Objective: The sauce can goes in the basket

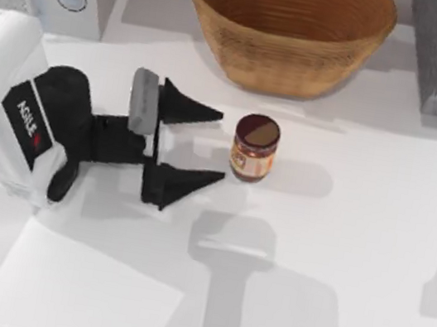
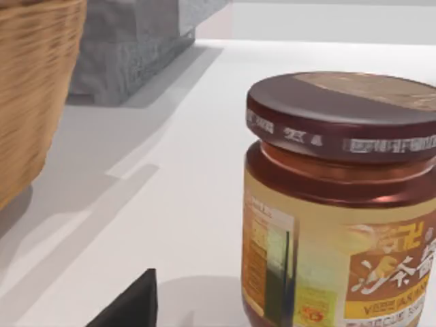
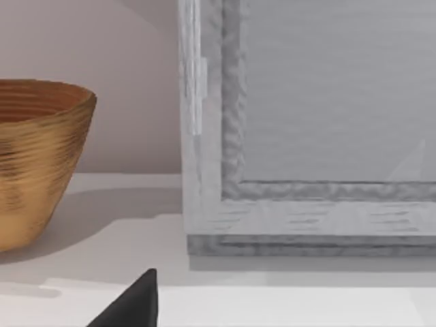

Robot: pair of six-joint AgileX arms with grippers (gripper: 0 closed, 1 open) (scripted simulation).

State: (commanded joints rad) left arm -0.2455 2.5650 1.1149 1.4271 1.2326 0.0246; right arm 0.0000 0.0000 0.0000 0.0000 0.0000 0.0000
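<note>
Left hand [image 1: 221, 149] mid-frame, fingers spread, aims at the can [image 1: 254, 148] standing upright just right of its tips. Basket [image 1: 288, 26] waits top centre.

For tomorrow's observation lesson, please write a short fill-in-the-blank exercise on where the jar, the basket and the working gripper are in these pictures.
1. The sauce can stands upright on the ____.
2. The left gripper has its fingers ____, just short of the can.
3. The wicker basket holds ____.
4. In the top view, the can's lid is ____ in colour.

Missing words: table; open; nothing; brown
</note>
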